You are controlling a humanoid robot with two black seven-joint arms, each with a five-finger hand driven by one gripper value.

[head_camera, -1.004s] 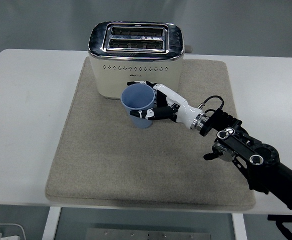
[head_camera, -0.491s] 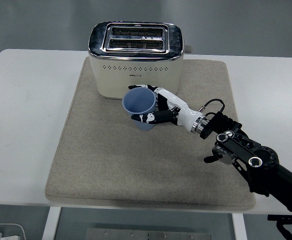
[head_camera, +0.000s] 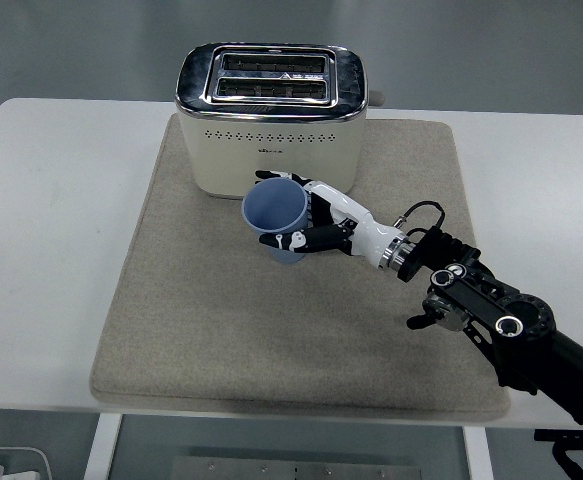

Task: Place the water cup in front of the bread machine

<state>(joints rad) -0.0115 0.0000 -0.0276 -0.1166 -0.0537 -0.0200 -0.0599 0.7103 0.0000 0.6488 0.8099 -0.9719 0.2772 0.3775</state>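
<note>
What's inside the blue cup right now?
The cup looks empty: only its blue inner wall and bottom show. The right robot hand grips it from outside, in front of the toaster. The cup hides whether its base touches the mat.

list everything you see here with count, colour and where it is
toaster: 1, cream with a chrome top, far middle of the mat
cup: 1, blue, just in front of the toaster, held by the right hand
mat: 1, beige, across the middle of the table
table: 1, white, under everything
white item: 1, on the floor at lower left, cannot tell what it is
right hand: 1, black and white, closed around the cup
</note>
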